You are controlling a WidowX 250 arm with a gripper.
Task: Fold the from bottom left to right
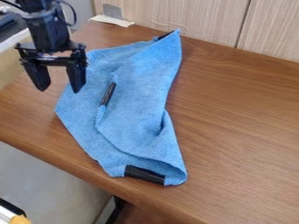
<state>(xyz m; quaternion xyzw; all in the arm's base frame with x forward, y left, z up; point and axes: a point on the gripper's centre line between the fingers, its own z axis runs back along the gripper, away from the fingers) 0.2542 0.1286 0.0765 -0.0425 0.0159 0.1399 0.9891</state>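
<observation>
A blue cloth (137,118) is spread on the brown wooden table (234,131), left of the view's centre and near the table's front edge. It is partly doubled over itself: an upper layer is laid along the right side, and the lower layer is left exposed on the left. The cloth is drawn out into a narrow corner at the top, close to the wall (198,17), and a rounded, slightly lifted loop is formed at the bottom right. Creases are seen down its right side.

Three dark patches are borne by the cloth — a top patch (166,34) at the upper corner, a middle patch (107,93) along the upper layer's left edge, and a bottom patch (144,174) at the lower edge.

The gripper (59,90) is hung at the upper left, pointed downward. Its fingers are spread well apart and nothing is grasped. One finger is seen in front of the cloth's left part; the other is seen to the left of it, against the table.

At the back, a white strip (111,20) is set by the wall, with a small grey plate (112,11) held upright beside it.
</observation>
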